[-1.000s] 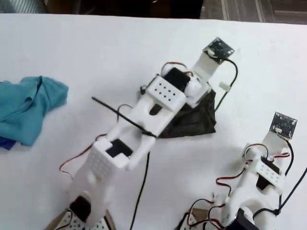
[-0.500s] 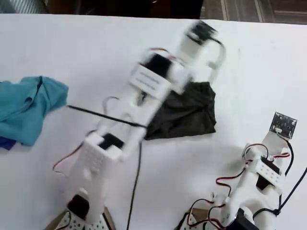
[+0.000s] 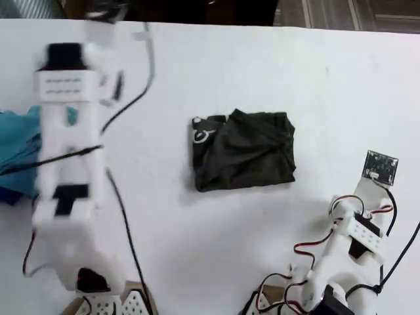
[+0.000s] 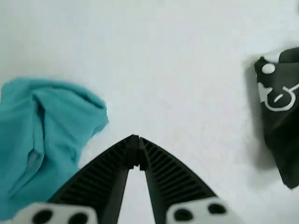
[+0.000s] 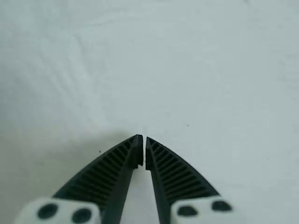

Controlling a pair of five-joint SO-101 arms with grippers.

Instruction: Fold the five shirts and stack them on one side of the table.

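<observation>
Folded black fabric shirt (image 3: 244, 151) lies on the white table (image 3: 197, 65), apart from a crumpled teal shirt (image 3: 18, 152). Left claw (image 4: 136, 153) and right claw (image 5: 144, 150) are pinched together, empty.

a: where's the black shirt (image 3: 246, 151) (image 4: 280, 121)?
b: near the middle of the white table (image 3: 197, 65). it's folded into a rough rectangle and lies flat, creased on top. a small white line print shows at its far left corner.
a: and the teal shirt (image 3: 16, 151) (image 4: 42, 135)?
b: at the table's left edge, well apart from the black one. it isn't folded, just a loose crumpled heap with bunched ridges.
a: anything with it?
b: a bit of darker blue cloth (image 3: 6, 195) peeks out at the teal heap's near edge, touching it. too little shows to tell what it is.
</observation>
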